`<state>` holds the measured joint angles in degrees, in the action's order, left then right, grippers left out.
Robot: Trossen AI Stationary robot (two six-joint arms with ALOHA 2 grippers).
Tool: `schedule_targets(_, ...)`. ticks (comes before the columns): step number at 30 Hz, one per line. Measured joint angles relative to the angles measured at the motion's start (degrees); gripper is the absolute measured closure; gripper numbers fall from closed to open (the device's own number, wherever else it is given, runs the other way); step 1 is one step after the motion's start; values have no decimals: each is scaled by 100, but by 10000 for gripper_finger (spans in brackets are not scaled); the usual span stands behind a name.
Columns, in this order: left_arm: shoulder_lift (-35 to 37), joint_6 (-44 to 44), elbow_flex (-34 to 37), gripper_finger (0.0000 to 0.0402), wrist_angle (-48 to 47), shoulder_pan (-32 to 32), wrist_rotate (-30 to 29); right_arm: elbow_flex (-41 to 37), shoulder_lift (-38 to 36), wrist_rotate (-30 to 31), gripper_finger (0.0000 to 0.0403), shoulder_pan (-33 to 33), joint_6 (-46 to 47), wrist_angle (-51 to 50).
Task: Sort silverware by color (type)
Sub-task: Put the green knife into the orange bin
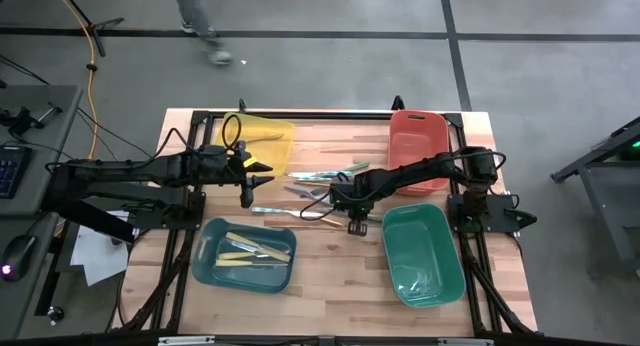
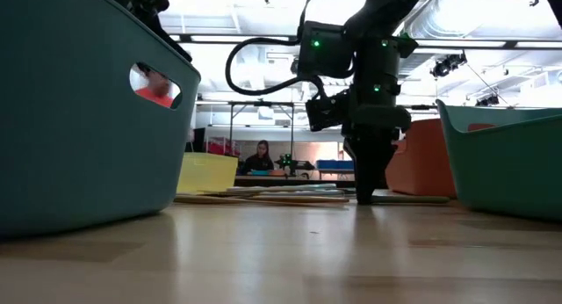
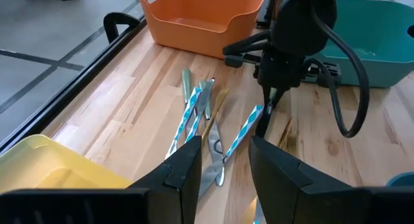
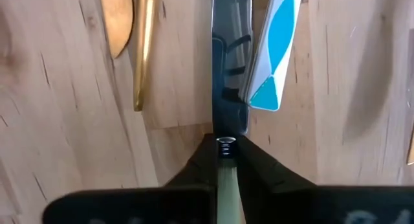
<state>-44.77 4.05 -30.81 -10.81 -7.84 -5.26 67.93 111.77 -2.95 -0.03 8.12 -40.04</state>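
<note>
Loose silverware (image 1: 318, 191) lies in a heap at mid-table: shiny silver pieces, blue-and-white striped ones (image 3: 242, 130) and a gold one (image 4: 139, 49). My right gripper (image 1: 338, 198) points straight down into the heap, its tips at table height (image 2: 364, 197), shut on a shiny silver utensil (image 4: 229, 62). My left gripper (image 1: 247, 196) hangs open above the table to the left of the heap, holding nothing; its fingers (image 3: 278, 169) frame the heap in the left wrist view. Cream-yellow utensils (image 1: 255, 248) lie in the blue bin (image 1: 205, 266). My right gripper pinches the silver utensil between its two fingers at one end of the shiny part (image 4: 228, 128), where a pale strip runs on between the fingers. The fingers (image 4: 259, 162) come from above, pointing down. The utensil lies flat on the table beside a striped one.
Four bins stand around the heap: yellow (image 1: 285, 136) at far left, red-orange (image 1: 445, 156) at far right, blue at near left, green (image 1: 450, 276) at near right. Bare wood (image 1: 340, 286) lies between the two near bins. A person's legs (image 1: 200, 26) show beyond the table.
</note>
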Motion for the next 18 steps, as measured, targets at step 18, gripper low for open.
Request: schedule_targets(18, 90, 22, 0, 284, -251, -2, -894, 792, 76, -183, 394, 11, -400, -1102)
